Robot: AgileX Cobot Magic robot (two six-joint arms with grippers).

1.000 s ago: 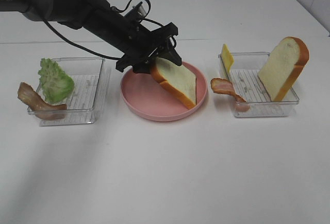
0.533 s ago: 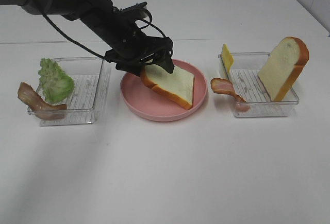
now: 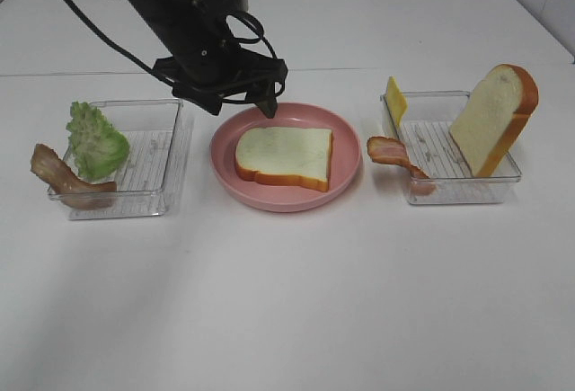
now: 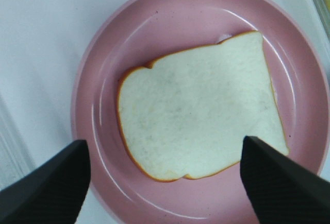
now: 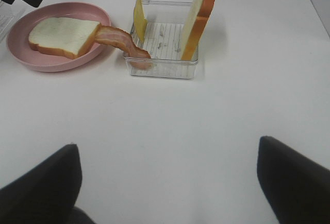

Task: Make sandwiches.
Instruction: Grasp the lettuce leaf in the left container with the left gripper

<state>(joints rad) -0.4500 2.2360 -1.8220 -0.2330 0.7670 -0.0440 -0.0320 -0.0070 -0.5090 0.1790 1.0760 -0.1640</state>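
One slice of bread (image 3: 284, 157) lies flat in the middle of the pink plate (image 3: 346, 180), and I judge that to be the only layer laid. The left gripper (image 3: 235, 96) hovers above the plate's far rim with its jaws spread wide and nothing between them (its wrist view looks straight down on the slice). The right gripper (image 5: 167, 183) hangs over bare worktop (image 3: 287, 301), jaws likewise apart and empty.

Every filling waits. The lettuce leaf (image 3: 95, 142) sits in the left tray (image 3: 171, 139), with a bacon strip (image 3: 63, 173) draped over that tray's outer edge. A second bacon strip (image 3: 395, 155) hangs over the right tray (image 3: 458, 195) toward the plate. The cheese slice (image 3: 395, 101) stands on edge there, and the second bread slice (image 3: 494, 119) leans upright at the far end. By my reckoning the stack has its base only, with five pieces left to add.
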